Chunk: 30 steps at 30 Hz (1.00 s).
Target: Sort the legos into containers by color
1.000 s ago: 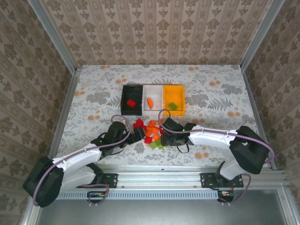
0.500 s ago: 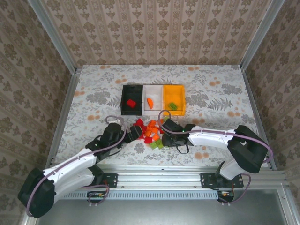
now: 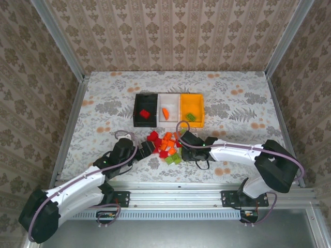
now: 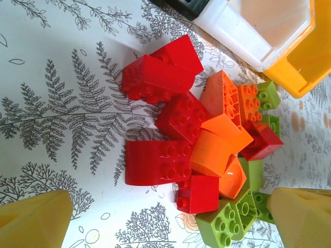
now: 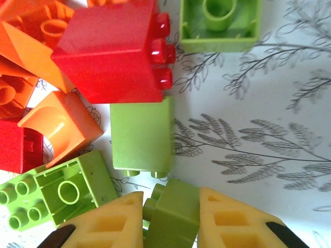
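- the green brick [image 5: 173,214] in the right gripper [image 5: 169,199] is cut off by the bottom edge of the wrist view, and from above the gripper hides it
- the right fingers [image 5: 111,222] are clamped on that green brick, one on each side, at the right edge of the pile [image 3: 166,144]
- the left gripper [image 4: 168,201] is spread wide and holds nothing; the red bricks [image 4: 160,163] lie beyond its fingertips, untouched
- the bins [image 3: 169,122] stand just beyond the pile, with one brick in each
- since a second ago the right fingers have closed, and the left arm lies flatter
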Each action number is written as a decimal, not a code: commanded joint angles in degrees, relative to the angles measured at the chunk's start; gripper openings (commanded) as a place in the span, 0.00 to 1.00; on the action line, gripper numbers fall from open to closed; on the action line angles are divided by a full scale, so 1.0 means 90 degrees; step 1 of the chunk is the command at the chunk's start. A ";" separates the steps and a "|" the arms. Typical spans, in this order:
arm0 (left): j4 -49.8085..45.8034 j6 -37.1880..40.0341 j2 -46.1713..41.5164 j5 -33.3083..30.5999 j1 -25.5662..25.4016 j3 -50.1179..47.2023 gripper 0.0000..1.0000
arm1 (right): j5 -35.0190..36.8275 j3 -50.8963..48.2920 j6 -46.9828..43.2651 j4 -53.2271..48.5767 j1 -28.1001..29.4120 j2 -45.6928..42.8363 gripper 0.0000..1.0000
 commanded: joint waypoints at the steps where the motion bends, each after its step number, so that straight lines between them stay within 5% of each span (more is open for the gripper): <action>1: -0.0245 0.0018 -0.0140 -0.0116 -0.0033 0.0059 1.00 | 0.0592 0.0220 -0.0213 -0.0518 -0.0084 -0.0388 0.24; 9: -0.0471 0.0237 -0.0285 0.0016 0.0334 0.0206 1.00 | 0.1095 0.1571 -0.1586 -0.0699 -0.1228 -0.0051 0.24; 21: -0.1240 0.0632 -0.0765 0.1820 0.2888 0.0379 1.00 | 0.0846 0.4476 -0.2737 -0.0884 -0.2312 0.2917 0.25; 26: -0.1418 0.0744 -0.0811 0.2064 0.3162 0.0454 1.00 | 0.0946 0.4814 -0.2837 -0.0996 -0.2355 0.3055 0.44; 30: -0.1330 0.0732 -0.0694 0.2146 0.3161 0.0459 1.00 | 0.1069 0.4760 -0.2817 -0.1026 -0.2331 0.2511 0.49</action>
